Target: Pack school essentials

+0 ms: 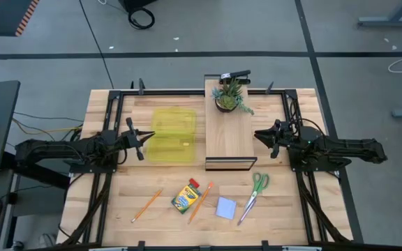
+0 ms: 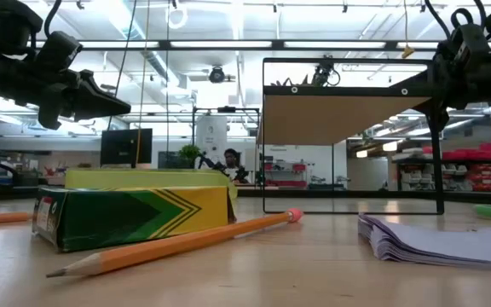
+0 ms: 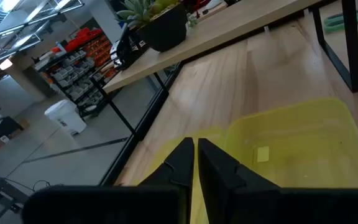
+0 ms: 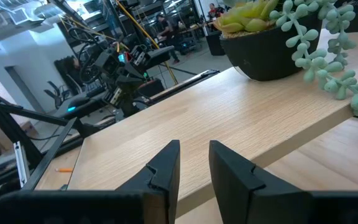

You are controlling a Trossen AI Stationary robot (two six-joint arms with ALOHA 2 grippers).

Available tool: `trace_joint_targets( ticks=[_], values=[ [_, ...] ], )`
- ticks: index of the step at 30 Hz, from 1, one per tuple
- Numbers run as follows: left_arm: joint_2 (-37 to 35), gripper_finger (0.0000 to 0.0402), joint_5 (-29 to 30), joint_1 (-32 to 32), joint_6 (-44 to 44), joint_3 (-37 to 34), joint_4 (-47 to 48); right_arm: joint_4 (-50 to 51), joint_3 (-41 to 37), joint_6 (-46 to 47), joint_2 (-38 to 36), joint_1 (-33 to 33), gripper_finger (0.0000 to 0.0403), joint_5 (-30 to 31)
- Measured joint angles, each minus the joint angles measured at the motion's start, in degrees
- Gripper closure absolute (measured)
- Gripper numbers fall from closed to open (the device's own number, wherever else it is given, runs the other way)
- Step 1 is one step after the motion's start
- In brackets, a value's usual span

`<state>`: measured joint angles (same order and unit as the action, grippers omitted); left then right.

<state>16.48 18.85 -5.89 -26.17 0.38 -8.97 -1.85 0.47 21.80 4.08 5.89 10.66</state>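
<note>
The school things lie untouched along the near edge: two orange pencils (image 1: 147,205) (image 1: 199,201), the yellow-green crayon box (image 1: 185,196) flat between them, the light blue sticky-note pad (image 1: 226,207) and the green-handled scissors (image 1: 253,195). In the low view the crayon box (image 2: 135,217), a pencil (image 2: 177,243) and the pad (image 2: 433,239) show close up. My left gripper (image 1: 147,135) hovers shut at the left side of the translucent yellow case (image 1: 172,134); its wrist view shows it (image 3: 196,149) above the case (image 3: 291,143). My right gripper (image 1: 259,135) hovers narrowly open (image 4: 194,158) at the right side of a wooden shelf (image 1: 227,132).
A potted green plant (image 1: 230,97) stands on the far end of the raised wooden shelf, which rests on black metal legs (image 2: 440,145). Black rails (image 1: 110,125) frame the table. Bare wood shows between the shelf and the near-edge items. A person sits far off in the room (image 2: 228,162).
</note>
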Motion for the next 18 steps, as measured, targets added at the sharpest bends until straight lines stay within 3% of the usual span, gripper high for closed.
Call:
trace_joint_targets(
  ticks=[18],
  values=[
    [-0.01,0.0370,0.00,0.02,0.02,0.00,0.00,-0.01,0.00,0.00,0.01,-0.01,0.0310,-0.02]
  ],
)
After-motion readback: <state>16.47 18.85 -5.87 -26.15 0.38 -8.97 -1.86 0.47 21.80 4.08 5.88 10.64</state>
